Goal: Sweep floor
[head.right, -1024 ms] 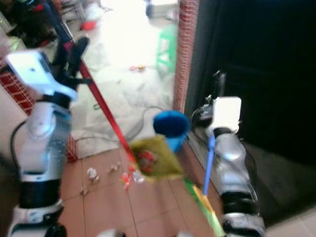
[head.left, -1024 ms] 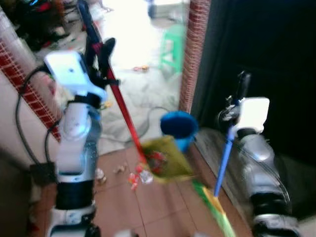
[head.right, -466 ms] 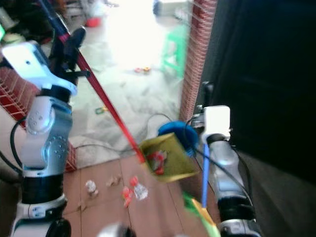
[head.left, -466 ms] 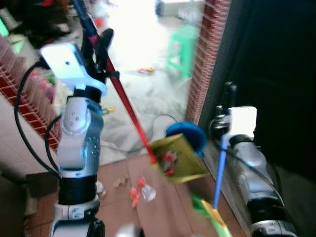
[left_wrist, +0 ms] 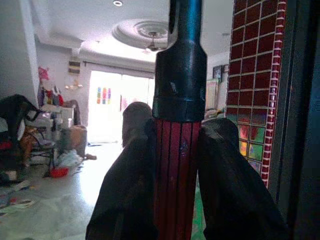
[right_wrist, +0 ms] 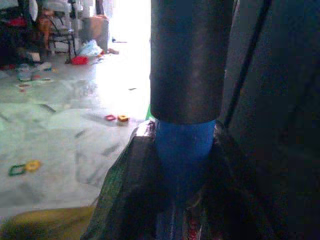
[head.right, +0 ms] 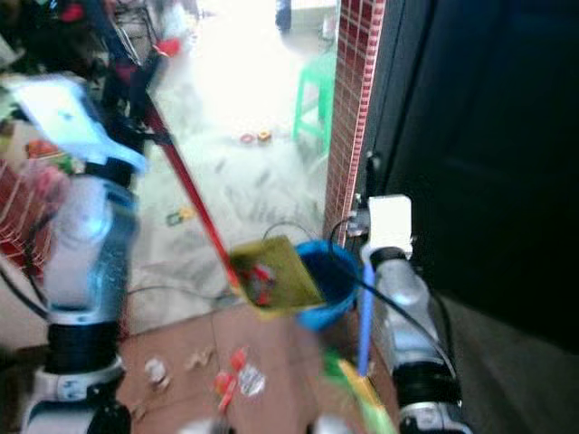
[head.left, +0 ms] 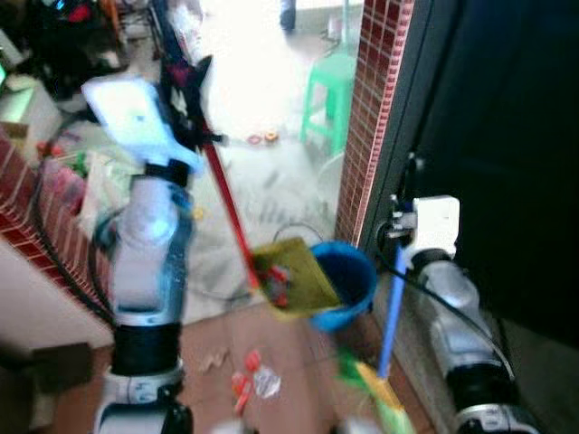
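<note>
My left gripper [head.left: 188, 86] is shut on the red handle [head.left: 226, 212] of a yellow dustpan [head.left: 289, 278], raised at upper left. The dustpan holds red and pale litter and hangs at the rim of a blue bucket [head.left: 348, 276] beside the brick pillar. In the left wrist view both fingers [left_wrist: 135, 175] clamp the red handle [left_wrist: 177, 170]. My right gripper [head.left: 404, 217] is shut on the blue broom handle [head.left: 391, 307], whose green and yellow bristles [head.left: 375, 398] rest on the tiled floor. The right wrist view shows the blue handle [right_wrist: 185, 150] between its fingers.
Loose litter [head.left: 249, 384] lies on the red floor tiles below the dustpan. A red brick pillar [head.left: 375, 99] and a dark door [head.left: 507, 136] stand at right. A green stool [head.left: 327, 86] and small toys [head.left: 262, 138] sit on the pale floor beyond. A low brick wall [head.left: 41, 208] runs along the left.
The dustpan has moved back from the litter to the blue bucket's rim. The camera has shifted, so the bucket and pillar sit differently in the picture. Both grippers keep their hold.
</note>
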`<state>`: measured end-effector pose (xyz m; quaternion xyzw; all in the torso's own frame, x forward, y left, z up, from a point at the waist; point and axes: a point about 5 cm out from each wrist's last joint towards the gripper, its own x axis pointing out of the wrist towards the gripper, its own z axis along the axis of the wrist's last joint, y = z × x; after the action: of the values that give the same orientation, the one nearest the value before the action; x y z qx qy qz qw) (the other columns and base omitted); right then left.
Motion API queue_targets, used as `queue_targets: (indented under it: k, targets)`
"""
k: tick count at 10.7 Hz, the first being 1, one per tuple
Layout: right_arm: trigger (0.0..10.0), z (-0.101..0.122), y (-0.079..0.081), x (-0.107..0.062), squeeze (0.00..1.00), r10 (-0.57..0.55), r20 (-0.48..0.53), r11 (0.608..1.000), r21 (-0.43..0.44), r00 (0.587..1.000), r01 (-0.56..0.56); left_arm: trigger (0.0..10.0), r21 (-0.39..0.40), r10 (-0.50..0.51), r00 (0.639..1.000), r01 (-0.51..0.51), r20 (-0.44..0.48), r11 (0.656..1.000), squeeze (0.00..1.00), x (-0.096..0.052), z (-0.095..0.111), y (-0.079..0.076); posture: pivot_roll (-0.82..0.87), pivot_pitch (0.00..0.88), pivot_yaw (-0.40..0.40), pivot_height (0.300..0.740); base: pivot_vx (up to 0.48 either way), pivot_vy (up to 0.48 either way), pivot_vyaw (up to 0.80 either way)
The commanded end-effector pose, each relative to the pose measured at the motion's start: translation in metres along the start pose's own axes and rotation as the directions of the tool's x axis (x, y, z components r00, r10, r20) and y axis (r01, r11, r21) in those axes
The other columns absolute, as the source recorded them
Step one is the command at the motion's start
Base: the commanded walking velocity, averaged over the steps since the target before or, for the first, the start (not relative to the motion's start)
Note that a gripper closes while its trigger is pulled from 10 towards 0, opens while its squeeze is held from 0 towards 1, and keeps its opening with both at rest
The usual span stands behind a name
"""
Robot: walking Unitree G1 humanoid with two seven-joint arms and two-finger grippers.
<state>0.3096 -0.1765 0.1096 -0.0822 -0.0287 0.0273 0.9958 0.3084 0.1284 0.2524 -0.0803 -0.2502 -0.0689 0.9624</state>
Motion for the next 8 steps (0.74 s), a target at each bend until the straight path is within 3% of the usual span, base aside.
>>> queue_targets:
  k: [1,4,8]
  targets:
    - [10.0,0.015,0.010,0.006,0.00,0.026,0.068,1.000,0.010,0.997,-0.026,10.0,0.006,0.008,0.998,-0.009,0.056,1.000,0.00,0.000,0.009,0.003,-0.08,0.000,0.063,0.740,0.469,0.000,0.00]
    - [10.0,0.014,0.010,0.004,0.00,0.026,0.066,1.000,0.004,0.998,-0.026,10.0,0.188,-0.098,0.992,0.082,0.078,0.979,0.00,-0.007,-0.002,-0.015,-0.09,0.000,0.064,0.740,0.114,0.000,0.00]
    - [10.0,0.014,0.010,0.004,0.00,0.027,0.066,1.000,0.000,0.997,-0.027,10.0,0.224,-0.182,0.975,0.150,0.130,0.963,0.00,-0.005,-0.006,-0.044,-0.09,0.000,0.063,0.740,0.000,0.000,0.00]
